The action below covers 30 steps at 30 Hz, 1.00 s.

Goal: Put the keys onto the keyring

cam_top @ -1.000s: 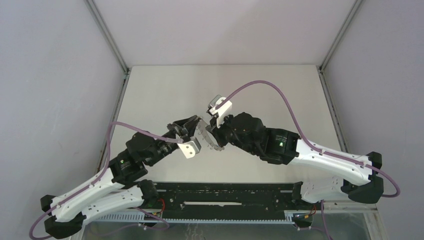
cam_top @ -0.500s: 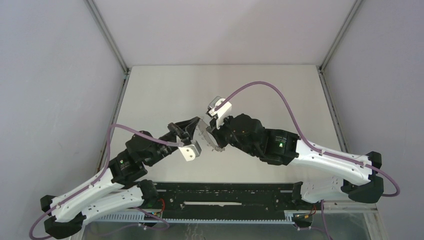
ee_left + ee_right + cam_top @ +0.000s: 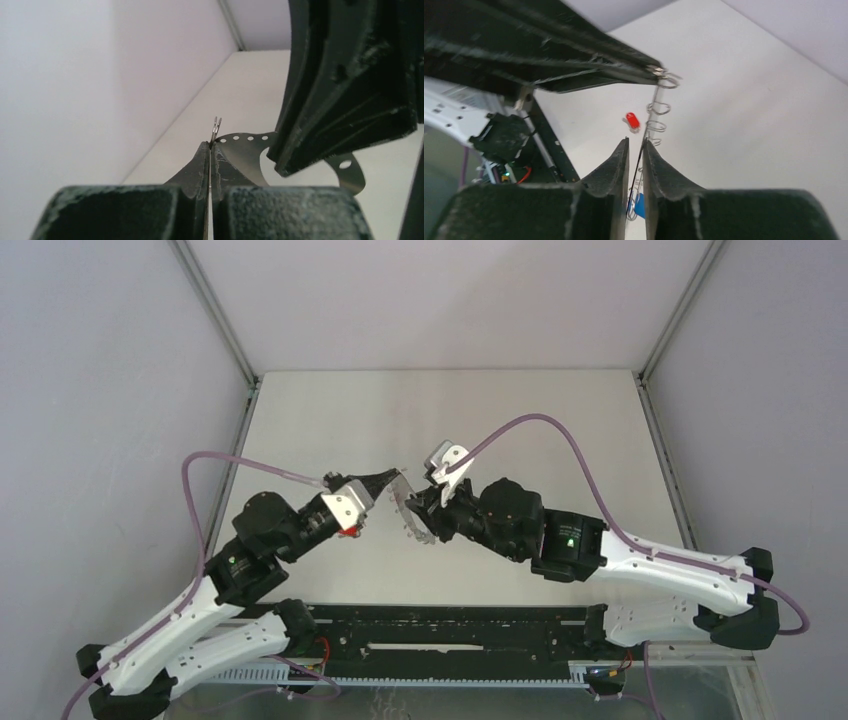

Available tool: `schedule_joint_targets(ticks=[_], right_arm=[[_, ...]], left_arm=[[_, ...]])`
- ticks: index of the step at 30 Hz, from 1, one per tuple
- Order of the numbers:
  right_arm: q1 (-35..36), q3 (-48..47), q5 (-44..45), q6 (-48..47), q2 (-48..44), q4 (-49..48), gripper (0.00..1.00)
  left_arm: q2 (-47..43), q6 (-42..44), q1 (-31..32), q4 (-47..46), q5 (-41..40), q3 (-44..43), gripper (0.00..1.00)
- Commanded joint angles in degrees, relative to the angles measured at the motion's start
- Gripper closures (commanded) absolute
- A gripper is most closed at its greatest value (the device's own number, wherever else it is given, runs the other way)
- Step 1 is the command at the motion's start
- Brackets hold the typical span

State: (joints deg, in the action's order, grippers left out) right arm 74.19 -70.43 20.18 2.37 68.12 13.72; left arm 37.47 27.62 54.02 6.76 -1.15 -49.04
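The keyring (image 3: 413,520), a thin grey metal ring with small wire loops, hangs in the air between both grippers. My left gripper (image 3: 403,478) is shut on its top loop (image 3: 216,129); in the right wrist view those fingertips (image 3: 656,70) pinch the loop above the ring (image 3: 658,107). My right gripper (image 3: 636,142) straddles the ring edge-on, its jaws a narrow gap apart. The red key (image 3: 632,120) lies on the table. The blue key (image 3: 640,206) shows low between my right fingers, next to the ring's lower loops; whether it hangs there I cannot tell.
The black base rail (image 3: 460,625) runs along the near table edge, and metal posts stand at the back corners. A purple cable (image 3: 530,425) loops above the right arm. The right gripper's finger (image 3: 345,85) fills the right of the left wrist view.
The left wrist has turned a little and its jaws have closed on the ring's top loop. The right jaws have parted slightly around the ring. Both arms shifted a little.
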Motion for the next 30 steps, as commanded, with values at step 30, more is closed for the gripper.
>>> schedule_joint_targets(ticks=[30], right_arm=[[-13.2,4.0,-48.5,-11.0,-14.9,-6.4,0.45]], left_arm=[[5.7,-30.0,-19.0,-8.7,59.9,-8.4,1.00]])
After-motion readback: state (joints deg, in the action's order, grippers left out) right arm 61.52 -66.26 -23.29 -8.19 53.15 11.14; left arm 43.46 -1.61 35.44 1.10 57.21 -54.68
